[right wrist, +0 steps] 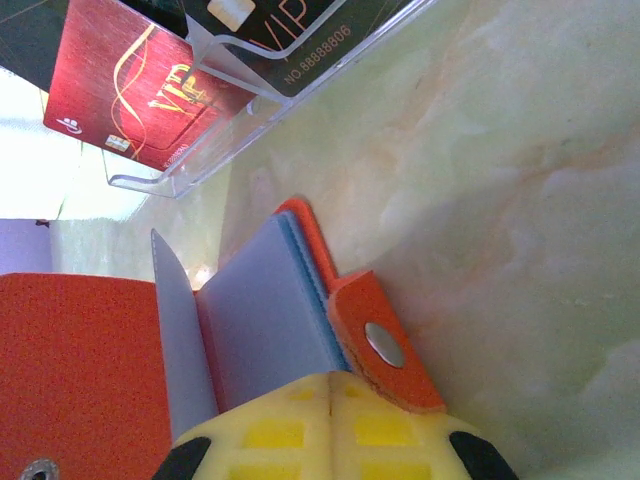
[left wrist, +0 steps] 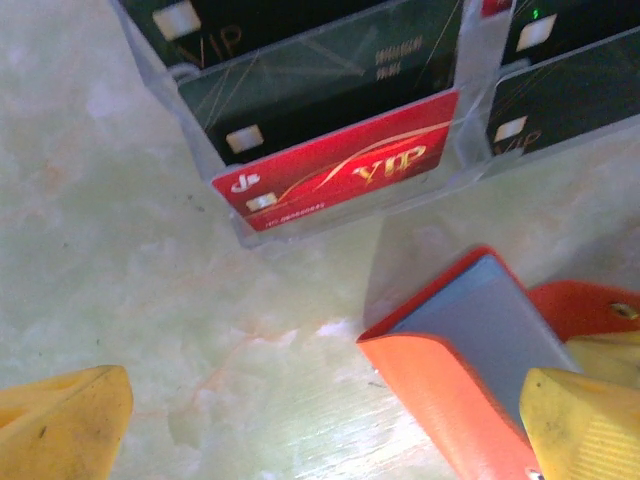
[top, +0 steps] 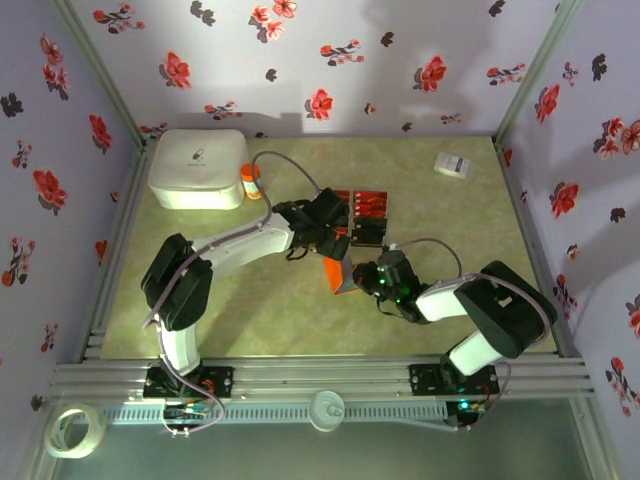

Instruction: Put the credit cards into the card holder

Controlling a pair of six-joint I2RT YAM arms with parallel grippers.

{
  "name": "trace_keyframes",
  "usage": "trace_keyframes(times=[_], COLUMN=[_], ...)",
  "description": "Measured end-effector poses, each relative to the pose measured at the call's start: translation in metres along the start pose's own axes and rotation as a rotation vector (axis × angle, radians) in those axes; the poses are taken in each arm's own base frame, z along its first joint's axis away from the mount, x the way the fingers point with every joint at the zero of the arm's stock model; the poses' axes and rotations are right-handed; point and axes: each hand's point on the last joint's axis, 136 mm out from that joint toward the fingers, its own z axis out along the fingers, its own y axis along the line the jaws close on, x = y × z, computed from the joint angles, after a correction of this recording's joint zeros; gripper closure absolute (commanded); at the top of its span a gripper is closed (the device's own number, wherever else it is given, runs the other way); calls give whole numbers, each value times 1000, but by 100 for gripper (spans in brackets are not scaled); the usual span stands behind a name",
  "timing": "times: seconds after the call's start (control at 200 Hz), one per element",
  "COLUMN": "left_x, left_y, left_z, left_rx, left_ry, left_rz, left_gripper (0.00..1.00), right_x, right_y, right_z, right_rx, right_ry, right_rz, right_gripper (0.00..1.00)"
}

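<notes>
The credit cards point(top: 366, 216) stand in a clear tiered rack point(left wrist: 470, 150) at the table's middle. A red VIP card point(left wrist: 345, 175) is in the front slot, with black cards point(left wrist: 330, 80) behind it. The card holder point(top: 338, 272), orange-red with bluish-grey leaves point(right wrist: 260, 320), stands propped open just in front of the rack. My right gripper point(right wrist: 330, 385) is shut on the card holder's near edge, beside its snap tab. My left gripper point(left wrist: 320, 430) hangs open over the bare table between the rack and the card holder point(left wrist: 450, 390), its yellow fingers point(left wrist: 60, 425) wide apart and holding nothing.
A white lidded box point(top: 198, 168) sits at the back left with a small orange bottle point(top: 251, 180) beside it. A small white slip point(top: 453, 165) lies at the back right. A tape roll point(top: 75, 430) rests below the front rail. Flowered walls close in three sides.
</notes>
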Motion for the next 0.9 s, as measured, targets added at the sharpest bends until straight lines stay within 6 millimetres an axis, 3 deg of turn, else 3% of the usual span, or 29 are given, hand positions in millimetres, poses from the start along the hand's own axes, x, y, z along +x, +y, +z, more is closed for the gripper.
trace_keyframes(times=[0.33, 0.9], left_x=[3, 27], left_y=[-7, -3], left_z=[8, 19], left_rx=[20, -3], left_ry=[22, 82], left_rz=[-5, 12], left_gripper=[0, 0], right_x=[0, -1], right_y=[0, 0], right_z=[1, 2], right_rx=[-3, -12], right_ry=[-2, -8], right_rz=[5, 12], right_gripper=[100, 100])
